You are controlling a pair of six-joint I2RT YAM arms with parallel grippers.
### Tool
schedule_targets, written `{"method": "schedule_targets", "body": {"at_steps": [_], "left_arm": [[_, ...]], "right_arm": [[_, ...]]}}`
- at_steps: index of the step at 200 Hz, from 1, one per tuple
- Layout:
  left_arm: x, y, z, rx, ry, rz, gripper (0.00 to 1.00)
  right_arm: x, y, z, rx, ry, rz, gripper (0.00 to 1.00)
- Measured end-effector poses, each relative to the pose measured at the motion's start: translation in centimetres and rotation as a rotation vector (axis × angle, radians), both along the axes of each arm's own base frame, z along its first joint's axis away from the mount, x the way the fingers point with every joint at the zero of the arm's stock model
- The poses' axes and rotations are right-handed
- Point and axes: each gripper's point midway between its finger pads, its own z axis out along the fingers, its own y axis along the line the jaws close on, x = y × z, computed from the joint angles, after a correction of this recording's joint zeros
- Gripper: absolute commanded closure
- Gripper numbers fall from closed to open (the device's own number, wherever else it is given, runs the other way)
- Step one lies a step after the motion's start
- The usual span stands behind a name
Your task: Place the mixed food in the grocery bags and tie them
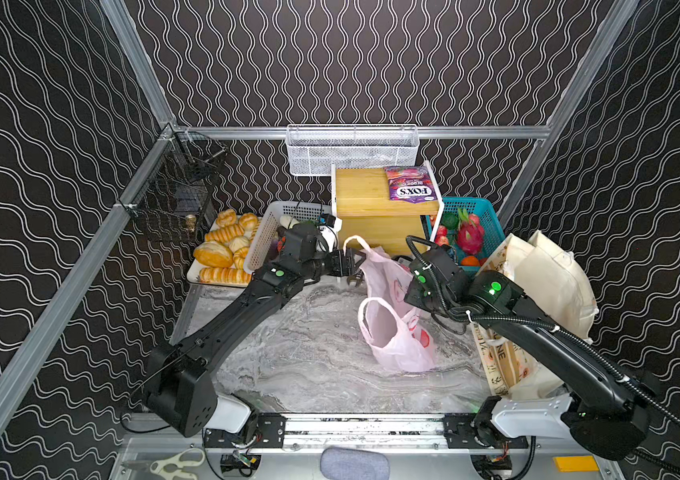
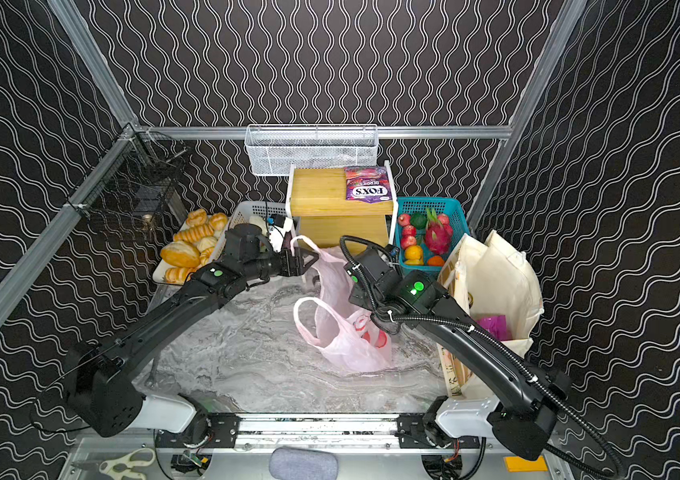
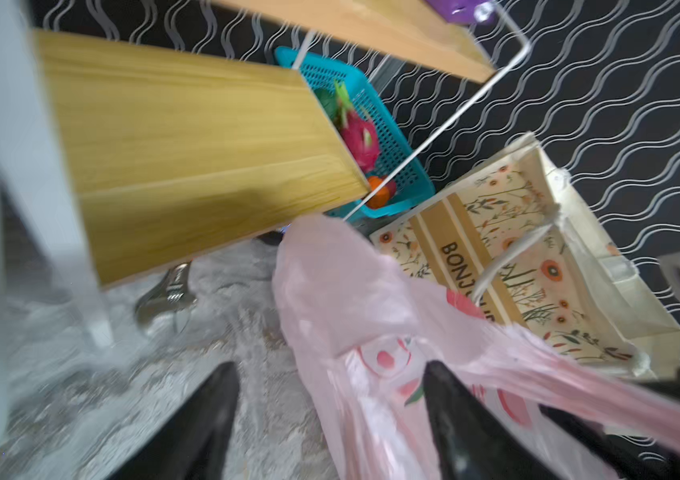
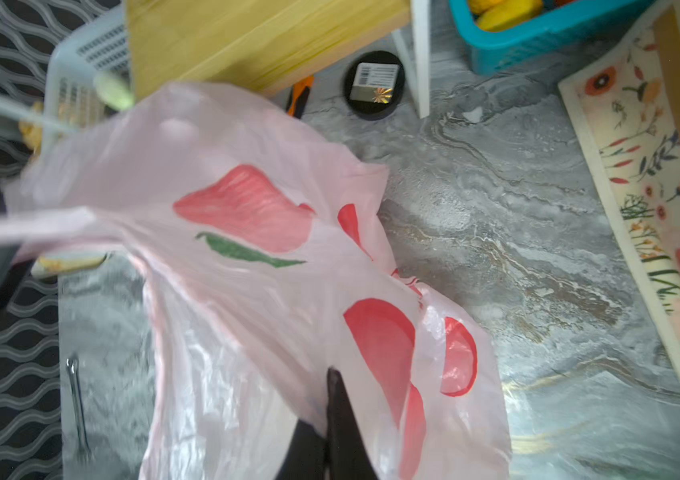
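The pink plastic bag (image 1: pixel 392 328) (image 2: pixel 342 332) with red apple prints stands crumpled at the table's middle, one loop handle raised toward the back. My left gripper (image 1: pixel 354 262) (image 3: pixel 330 368) is open at that raised handle, with bag (image 3: pixel 350 291) film lying loose between its fingers. My right gripper (image 4: pixel 332 374) is shut on the film of the bag (image 4: pixel 246 249); in both top views its wrist hides the jaws. The cream canvas tote (image 1: pixel 546 291) (image 2: pixel 496 282) (image 3: pixel 517 249) stands at the right, something purple (image 2: pixel 494 326) inside. A purple FOX'S packet (image 1: pixel 411 185) (image 2: pixel 369 188) lies on the wooden shelf.
The wooden shelf (image 1: pixel 375 208) stands at the back, between a white basket (image 1: pixel 263 237) and a teal fruit basket (image 1: pixel 488 216). A bread tray (image 1: pixel 221 249) sits far left. A wrench (image 3: pixel 167 291) and a black round tin (image 4: pixel 373 85) lie by the shelf's legs.
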Motion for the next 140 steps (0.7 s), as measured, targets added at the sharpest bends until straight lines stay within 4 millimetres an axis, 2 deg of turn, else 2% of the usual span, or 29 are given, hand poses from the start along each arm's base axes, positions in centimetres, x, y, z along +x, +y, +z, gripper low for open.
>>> {"method": "schedule_targets", "body": {"at_steps": [12, 36, 60, 88, 107, 123, 140], "left_arm": [[-0.3, 1.4, -0.4, 0.016, 0.007, 0.017, 0.02], [-1.3, 3.8, 0.1, 0.041, -0.01, 0.033, 0.01], [-2.9, 4.9, 1.4, 0.069, -0.051, -0.001, 0.01], [-5.9, 5.5, 3.3, 0.094, -0.123, -0.082, 0.01], [-6.1, 5.1, 2.6, 0.153, -0.083, -0.143, 0.01], [-5.6, 5.3, 0.7, 0.229, -0.016, -0.16, 0.03], [-5.9, 5.2, -1.2, 0.283, 0.052, -0.215, 0.07]], "right_arm": [[0.9, -0.5, -1.1, 0.044, 0.009, -0.039, 1.0], [2.8, -0.5, -1.8, 0.138, 0.012, -0.075, 1.0], [4.5, 0.8, -1.4, 0.218, 0.002, -0.056, 1.0], [6.2, 1.9, -1.5, 0.263, 0.009, -0.017, 1.0], [6.7, 2.0, -1.5, 0.283, 0.014, -0.002, 1.0], [7.0, 1.8, -1.2, 0.296, 0.0, 0.001, 1.0], [7.0, 2.0, -1.0, 0.296, -0.007, 0.024, 1.0]]}}
